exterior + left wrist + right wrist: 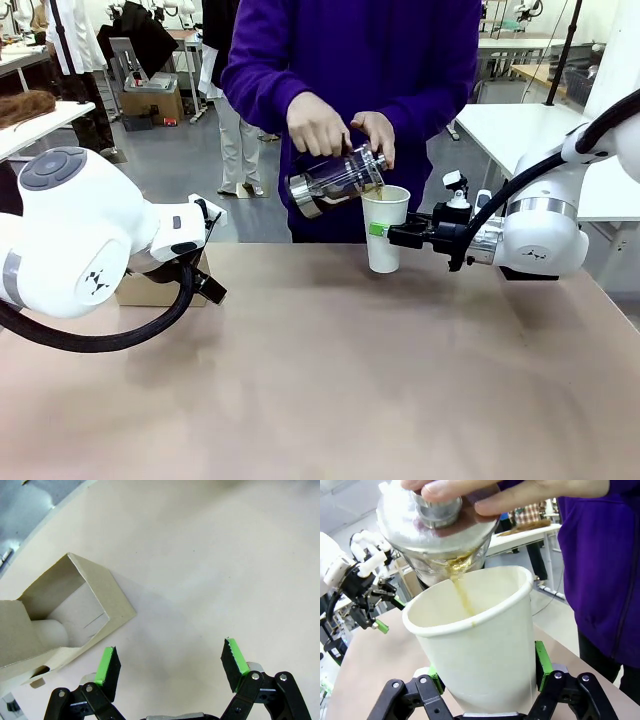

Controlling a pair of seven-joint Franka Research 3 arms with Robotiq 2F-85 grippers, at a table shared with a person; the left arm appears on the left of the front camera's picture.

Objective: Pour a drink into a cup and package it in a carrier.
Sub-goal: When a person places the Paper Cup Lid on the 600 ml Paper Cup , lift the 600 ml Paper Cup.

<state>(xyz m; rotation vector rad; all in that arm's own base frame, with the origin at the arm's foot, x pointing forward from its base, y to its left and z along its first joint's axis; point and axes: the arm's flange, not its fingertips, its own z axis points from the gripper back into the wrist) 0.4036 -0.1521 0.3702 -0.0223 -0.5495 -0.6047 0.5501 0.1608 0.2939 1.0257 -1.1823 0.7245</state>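
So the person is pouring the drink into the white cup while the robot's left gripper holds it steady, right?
Nearly. It is the right gripper that holds the cup; the front view shows it clamped on the cup's side. The person is indeed pouring the drink into it.

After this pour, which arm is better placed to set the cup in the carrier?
Right, probably. The right pincer is shut on the cup while the person pours from the pitcher. The left pincer hovers open, holding nothing, beside the carrier, so it could steady that.
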